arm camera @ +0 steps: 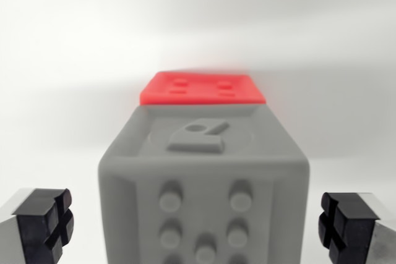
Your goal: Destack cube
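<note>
The grey cube [204, 183] fills the centre of the wrist view, its raised figure and studs facing the camera. The red cube [202, 88] shows just beyond its far edge, touching it. The gripper [201, 224] is released: its jaws stand apart, one on each side of the grey cube, with a clear gap at both flanks. The white desk [68, 60] lies bare around the cubes.

Single wrist view, close above the grey cube [204, 171], between the jaws.
</note>
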You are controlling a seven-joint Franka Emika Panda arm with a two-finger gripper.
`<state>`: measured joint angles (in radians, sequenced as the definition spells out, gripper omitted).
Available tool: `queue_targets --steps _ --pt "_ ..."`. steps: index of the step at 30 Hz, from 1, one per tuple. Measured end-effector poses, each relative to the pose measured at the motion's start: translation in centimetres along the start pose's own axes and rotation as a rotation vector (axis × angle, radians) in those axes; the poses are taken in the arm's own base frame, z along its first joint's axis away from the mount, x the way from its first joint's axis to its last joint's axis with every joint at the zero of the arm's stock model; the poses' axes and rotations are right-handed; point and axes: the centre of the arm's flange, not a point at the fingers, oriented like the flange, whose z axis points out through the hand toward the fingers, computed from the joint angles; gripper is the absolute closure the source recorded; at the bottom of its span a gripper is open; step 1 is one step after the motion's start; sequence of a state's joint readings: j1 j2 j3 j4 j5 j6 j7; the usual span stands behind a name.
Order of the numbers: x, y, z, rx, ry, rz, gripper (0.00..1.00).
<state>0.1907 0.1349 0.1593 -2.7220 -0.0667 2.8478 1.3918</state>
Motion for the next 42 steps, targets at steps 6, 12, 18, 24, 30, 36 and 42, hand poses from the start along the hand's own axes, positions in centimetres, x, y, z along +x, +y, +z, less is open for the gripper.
queue_targets --steps 6,12,18,24,30,36,42 --pt "0.0 0.0 1.2 0.000 0.000 0.002 0.00" --pt "0.0 0.0 1.4 0.002 0.001 0.002 1.00" --pt "0.0 0.0 1.4 0.002 0.001 0.002 1.00" --pt "0.0 0.0 1.4 0.002 0.001 0.002 1.00" --pt "0.0 0.0 1.4 0.002 0.001 0.002 1.00" --pt "0.0 0.0 1.4 0.002 0.001 0.002 1.00" --pt "0.0 0.0 1.4 0.002 0.001 0.002 1.00"
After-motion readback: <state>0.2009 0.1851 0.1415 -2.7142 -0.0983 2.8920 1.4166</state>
